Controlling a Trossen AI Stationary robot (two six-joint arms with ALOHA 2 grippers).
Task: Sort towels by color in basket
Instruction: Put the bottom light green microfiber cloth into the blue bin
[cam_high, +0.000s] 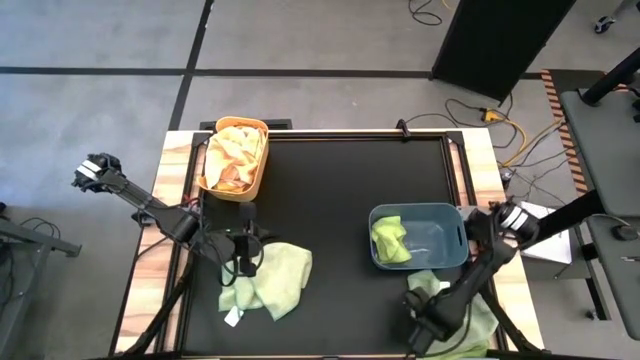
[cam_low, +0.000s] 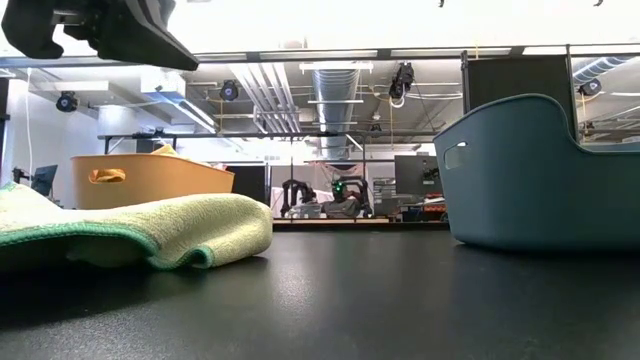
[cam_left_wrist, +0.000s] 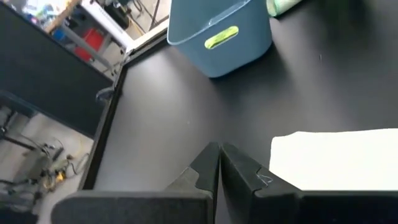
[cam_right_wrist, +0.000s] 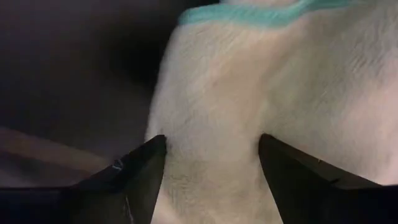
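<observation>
A light green towel (cam_high: 275, 280) lies crumpled on the black mat near the left front, its white tag (cam_high: 232, 318) toward the near edge; it also shows in the low view (cam_low: 170, 225) and the left wrist view (cam_left_wrist: 336, 155). My left gripper (cam_high: 245, 250) (cam_left_wrist: 219, 163) hangs shut well above the mat beside this towel's left edge and holds nothing. A second light green towel (cam_high: 432, 284) (cam_right_wrist: 249, 93) lies at the right front. My right gripper (cam_high: 422, 322) (cam_right_wrist: 211, 149) is open and points down over it. A third green towel (cam_high: 390, 240) lies in the blue basket (cam_high: 455, 215). My right gripper comes at the right front towel from above, its open fingers (cam_right_wrist: 144, 163) standing on either side of a pale hump of cloth (cam_right_wrist: 211, 124) near the teal-hemmed edge (cam_right_wrist: 249, 15). I cannot tell whether the fingers touch the cloth. The towel lies on the table.
An orange basket (cam_high: 266, 150) (cam_low: 150, 180) at the far left holds orange and peach towels (cam_high: 232, 150). The blue basket (cam_low: 540, 170) (cam_left_wrist: 217, 31) stands right of centre. Bare black mat (cam_high: 330, 200) lies between the baskets. Cables run on the floor beyond the far right corner.
</observation>
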